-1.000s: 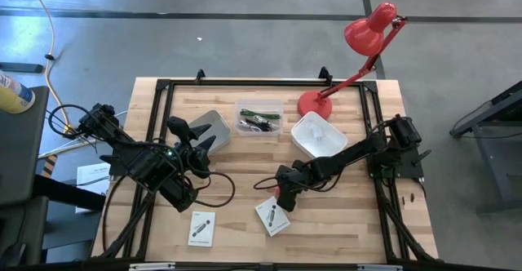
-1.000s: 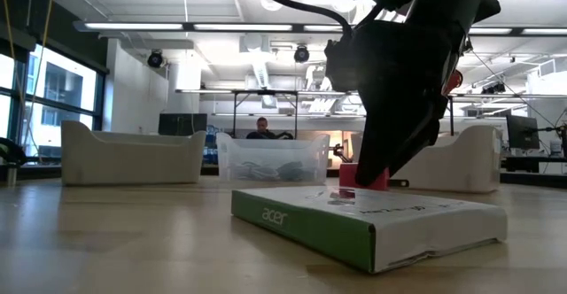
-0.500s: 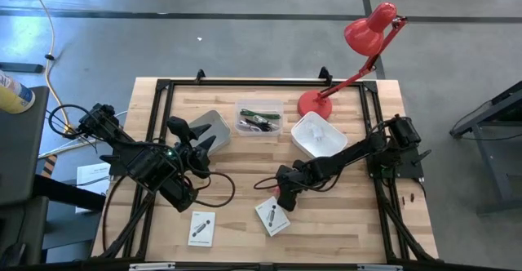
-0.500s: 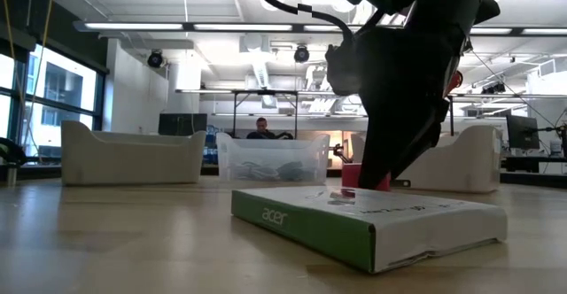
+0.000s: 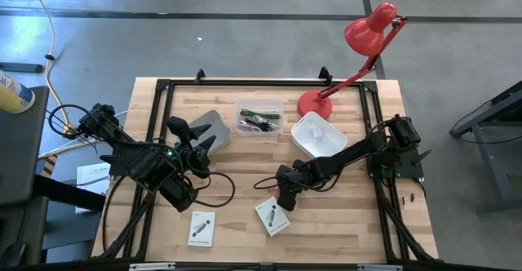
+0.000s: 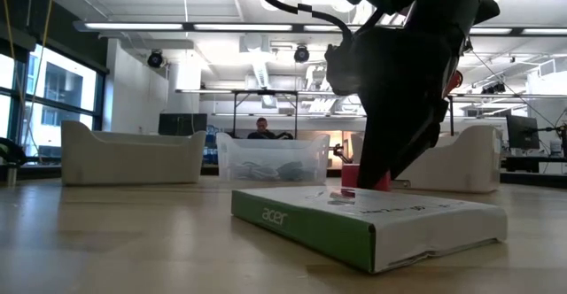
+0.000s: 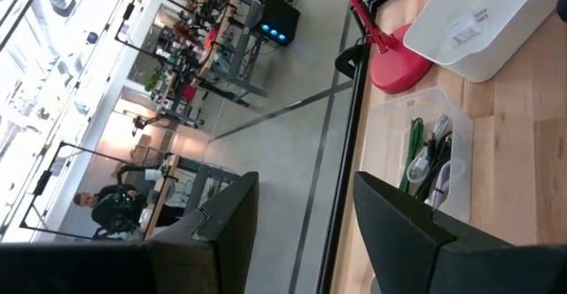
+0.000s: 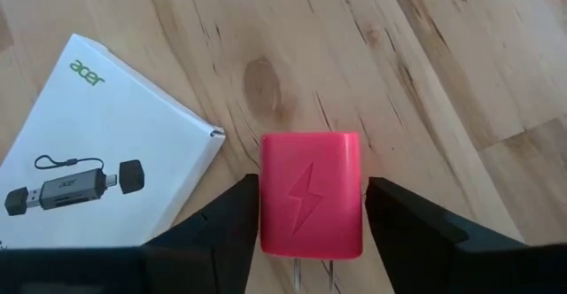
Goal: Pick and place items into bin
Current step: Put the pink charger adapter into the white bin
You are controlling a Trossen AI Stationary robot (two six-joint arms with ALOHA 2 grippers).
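Straddling a pink charger block (image 8: pixel 310 194) with a lightning bolt moulded on its face, the right hand (image 8: pixel 310 207) has one dark finger close on either side of it, though whether they press it I cannot tell; they stand a little apart, block-width, and whether the block is off the surface is not clear either. The block sits directly between the fingers, its long axis running along them, prongs toward the wrist — so the coming move turns only on closing and lifting, then carrying it back toward the clear bin (image 5: pixel 259 117), which lies well apart at the far middle of the wooden surface (image 5: pixel 236 206) and already holds green and dark coiled cables. Just beside the right hand lies a white Acer card-reader box (image 8: pixel 89 152), one corner near the block but not touching it; a second such box (image 5: pixel 201 228) lies nearer the left arm. The left hand (image 5: pixel 189 144) hovers with fingers spread beside a grey tray (image 5: pixel 214 126), so the right arm is plainly the nearer one. A white bin (image 5: pixel 318 135) and the red desk lamp (image 5: pixel 359 42) stand behind the right arm. Against the earlier frames nothing on the surface has shifted and both arms sit where they were.
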